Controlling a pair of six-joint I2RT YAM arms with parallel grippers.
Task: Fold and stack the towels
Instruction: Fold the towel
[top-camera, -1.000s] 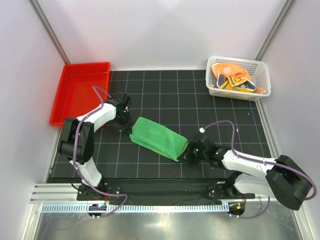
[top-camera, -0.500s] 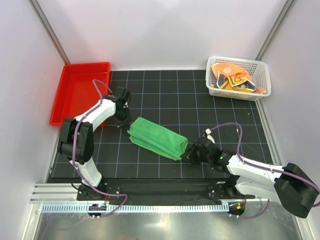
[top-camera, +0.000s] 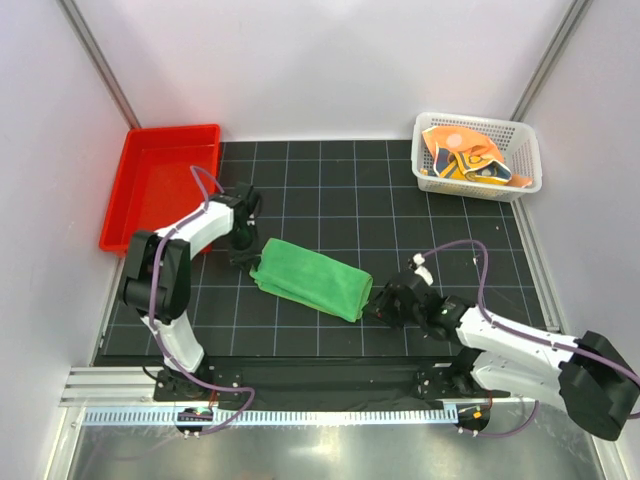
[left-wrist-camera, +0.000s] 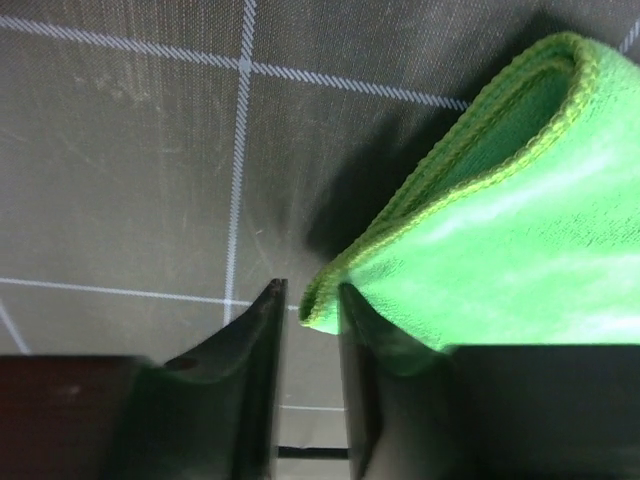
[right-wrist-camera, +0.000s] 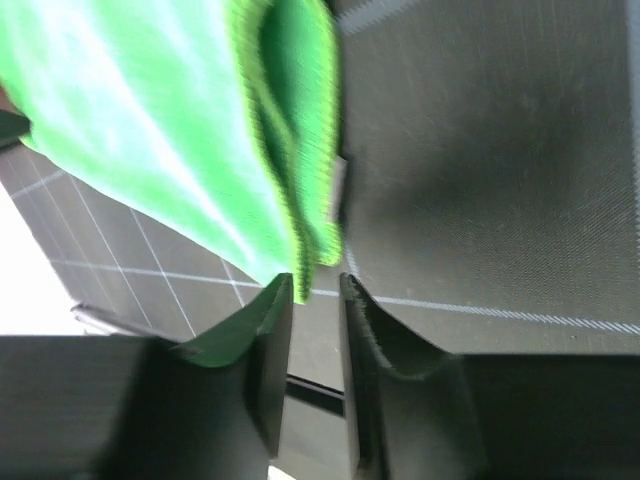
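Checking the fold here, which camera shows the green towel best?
The top view: the whole folded green towel lies on the mat. The left wrist view shows just one corner, the right wrist a blurred end.

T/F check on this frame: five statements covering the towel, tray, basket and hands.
1. The green towel lies folded on the mat, between the left hand and the right hand. True.
2. A towel sits in the tray. False: no cloth shows in it.
3. The basket holds orange patterned cloth. True.
4. The basket stands at the far left. False: it is at the far right, and the tray is at the far left.
5. The left hand's fingers are pressed flat together. False: a narrow gap shows between them, at the green towel's corner.
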